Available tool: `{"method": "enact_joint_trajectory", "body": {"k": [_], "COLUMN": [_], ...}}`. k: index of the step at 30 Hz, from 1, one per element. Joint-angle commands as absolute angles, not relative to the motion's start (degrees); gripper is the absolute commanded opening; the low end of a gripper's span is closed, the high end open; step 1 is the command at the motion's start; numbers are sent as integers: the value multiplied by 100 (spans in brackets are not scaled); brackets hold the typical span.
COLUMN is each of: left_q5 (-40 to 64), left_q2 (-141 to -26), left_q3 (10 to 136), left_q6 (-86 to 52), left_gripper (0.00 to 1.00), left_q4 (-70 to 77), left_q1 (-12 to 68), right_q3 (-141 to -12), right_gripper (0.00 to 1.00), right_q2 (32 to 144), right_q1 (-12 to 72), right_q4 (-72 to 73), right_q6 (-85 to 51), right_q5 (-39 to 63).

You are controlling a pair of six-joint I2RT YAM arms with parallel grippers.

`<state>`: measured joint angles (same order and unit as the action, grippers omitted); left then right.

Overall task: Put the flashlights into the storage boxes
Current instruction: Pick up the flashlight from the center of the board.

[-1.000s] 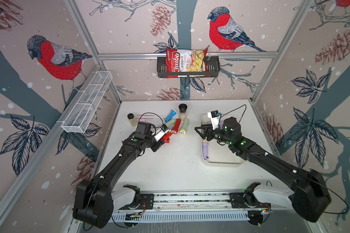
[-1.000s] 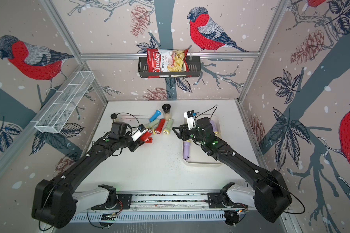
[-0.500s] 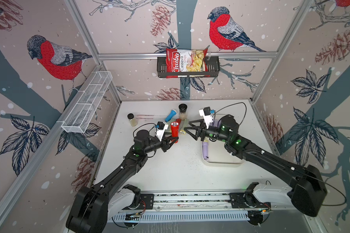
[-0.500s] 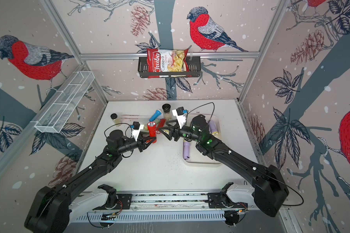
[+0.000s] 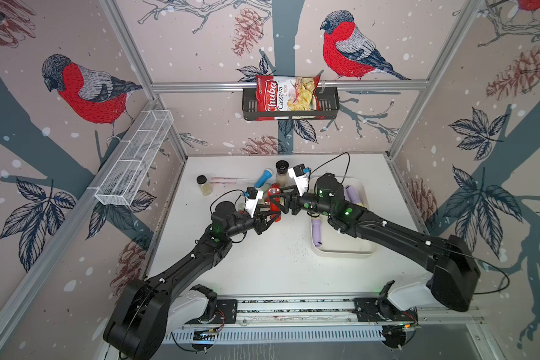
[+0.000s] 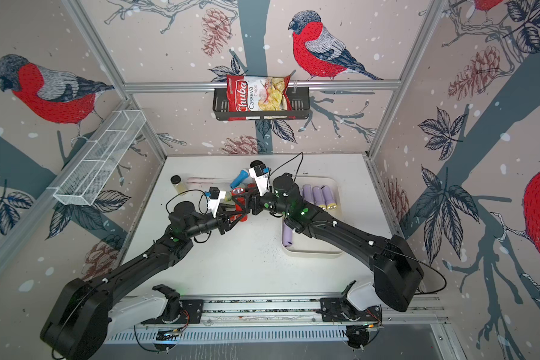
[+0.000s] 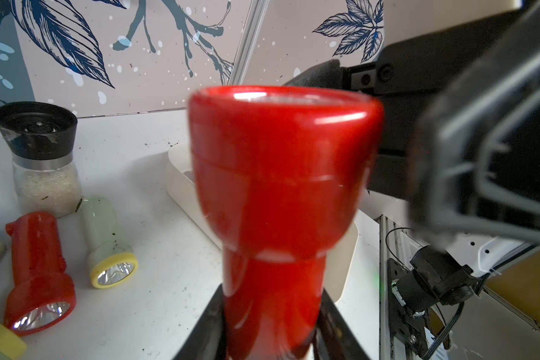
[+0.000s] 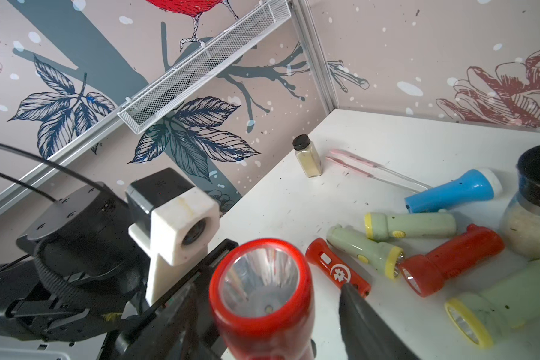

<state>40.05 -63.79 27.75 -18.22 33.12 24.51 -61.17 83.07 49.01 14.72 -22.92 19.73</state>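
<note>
Clutter sits at the far middle of the white table point(image 5: 262, 268): a blue flashlight point(image 8: 449, 190) with a white head, three pale green flashlights point(image 8: 412, 224) with yellow heads, a red flashlight point(image 8: 452, 258) and a slim red flashlight point(image 8: 337, 271). All lie on their sides in a loose heap beside a salt jar point(image 7: 41, 156). A small spice jar point(image 8: 307, 156) stands apart, to the left of the heap.

To the right lies the cream tray point(image 5: 343, 254). Three lilac flashlights point(image 6: 318, 196) lie side by side at its far end, and a fourth lilac flashlight point(image 6: 287, 235) lies along its left wall.

By the near edge of the heap, left of the tray, the left claw point(image 7: 268, 336) pinches the handle of the held red flashlight point(image 7: 281, 187). It stands upright, head up, clear of the table. The right claw point(image 5: 279, 202) is at the height of that head, on its right side, with its jaws spread to either side of it. The right wrist view shows a gap between one finger point(image 8: 365, 321) and the head. Whether the other finger touches it cannot be told.
</note>
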Motion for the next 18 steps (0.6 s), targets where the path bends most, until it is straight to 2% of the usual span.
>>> {"method": "enact_joint_trajectory", "body": {"k": [1,9,18], "left_q5": [4019,3935,3757], "left_q2": [-6338,-6242,-6082], "left_q3": [2761,2700,2630], "left_q6": [-1915,-2047,-2093], "left_gripper": [21,21,23], "left_q4": [3700,3705,3657], "left_q1": [2460,2504,2531], "right_q3": [-6222,-6295,-6240], "right_gripper": [68,66,46], "right_q2": [8391,8552,8493], "right_q1": [4969,5134,5203], "right_q4": [1525,1348,1318], "right_q6": [-2373,-2372,-2425], "right_q5": [1942,1916,1764]}}
